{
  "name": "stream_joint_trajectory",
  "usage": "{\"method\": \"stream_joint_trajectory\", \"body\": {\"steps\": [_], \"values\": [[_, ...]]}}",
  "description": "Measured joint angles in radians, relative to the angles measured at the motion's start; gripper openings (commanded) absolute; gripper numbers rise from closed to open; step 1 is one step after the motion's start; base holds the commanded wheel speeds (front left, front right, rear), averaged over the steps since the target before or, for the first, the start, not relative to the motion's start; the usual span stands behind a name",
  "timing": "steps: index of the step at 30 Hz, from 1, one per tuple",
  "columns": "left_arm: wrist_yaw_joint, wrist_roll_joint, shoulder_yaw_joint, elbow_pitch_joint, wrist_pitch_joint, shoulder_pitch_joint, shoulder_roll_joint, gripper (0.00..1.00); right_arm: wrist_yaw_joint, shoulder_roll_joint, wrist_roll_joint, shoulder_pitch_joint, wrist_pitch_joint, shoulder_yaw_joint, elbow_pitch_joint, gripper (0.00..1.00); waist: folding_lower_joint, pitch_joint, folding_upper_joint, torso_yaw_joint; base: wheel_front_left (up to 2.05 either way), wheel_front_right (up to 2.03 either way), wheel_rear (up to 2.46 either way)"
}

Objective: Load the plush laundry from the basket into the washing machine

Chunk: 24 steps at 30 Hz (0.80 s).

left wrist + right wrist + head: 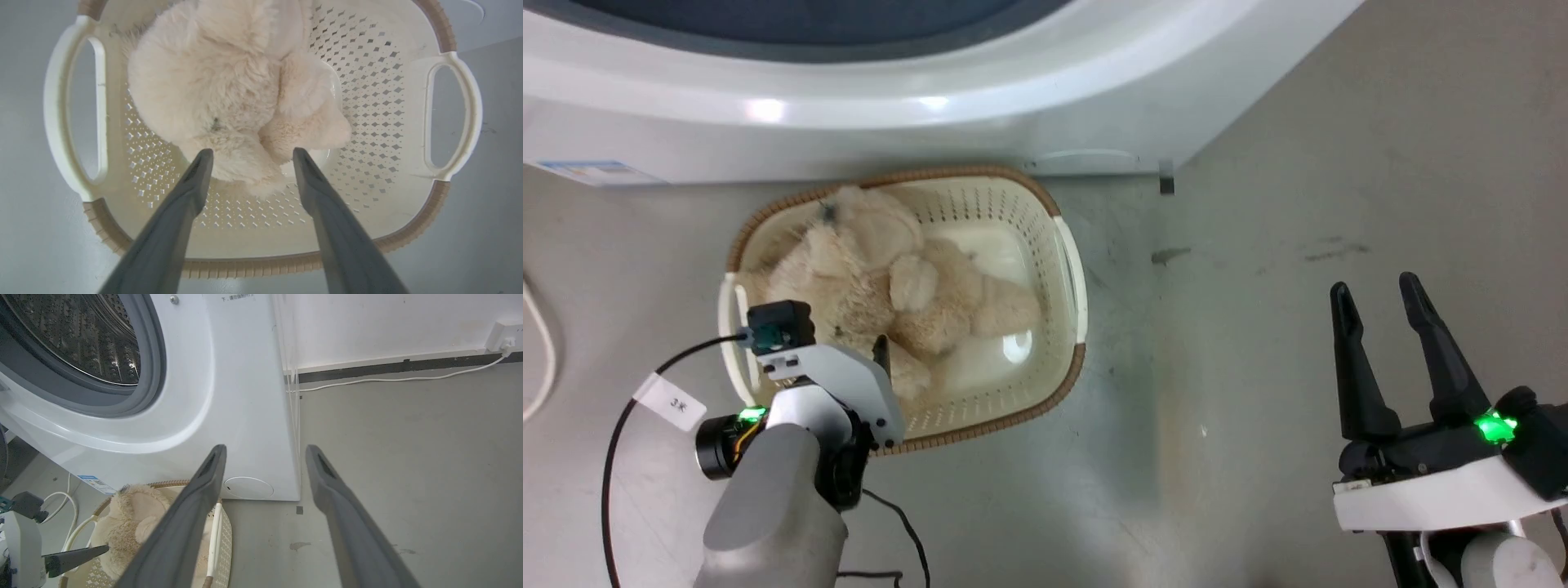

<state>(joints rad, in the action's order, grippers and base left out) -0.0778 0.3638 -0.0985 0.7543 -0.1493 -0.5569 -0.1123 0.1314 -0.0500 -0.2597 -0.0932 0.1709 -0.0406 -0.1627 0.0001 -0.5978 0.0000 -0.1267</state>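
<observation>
Near: our L gripper (253, 152), jaws spread & empty, hangs over the shaggy cream plush laundry (212, 81), curled in the oval perforated plastic basket (367, 102) w/ brown woven-look rim. R gripper (1374, 286), likewise spread, sits well apart over smooth grey floor (1258, 286). Beyond we see the glossy white washing machine (229, 396), dimpled steel drum (94, 335), white wall (388, 322).
</observation>
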Motion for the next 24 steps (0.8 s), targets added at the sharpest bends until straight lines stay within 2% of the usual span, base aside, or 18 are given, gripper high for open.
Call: {"method": "stream_joint_trajectory", "body": {"steps": [12,24], "values": [[-0.031,0.115,0.047,0.107,0.036,-0.106,-0.006,1.00,0.000,0.000,-0.050,-0.003,0.025,-0.017,-0.030,1.00,0.0000,-0.128,0.0000,-0.034,0.00,0.00,0.00],[-0.057,0.151,0.024,0.223,0.061,-0.219,-0.043,1.00,0.000,0.000,-0.100,-0.020,0.051,-0.032,-0.059,1.00,-0.0001,-0.237,0.0000,-0.065,0.00,0.00,0.00]]}}
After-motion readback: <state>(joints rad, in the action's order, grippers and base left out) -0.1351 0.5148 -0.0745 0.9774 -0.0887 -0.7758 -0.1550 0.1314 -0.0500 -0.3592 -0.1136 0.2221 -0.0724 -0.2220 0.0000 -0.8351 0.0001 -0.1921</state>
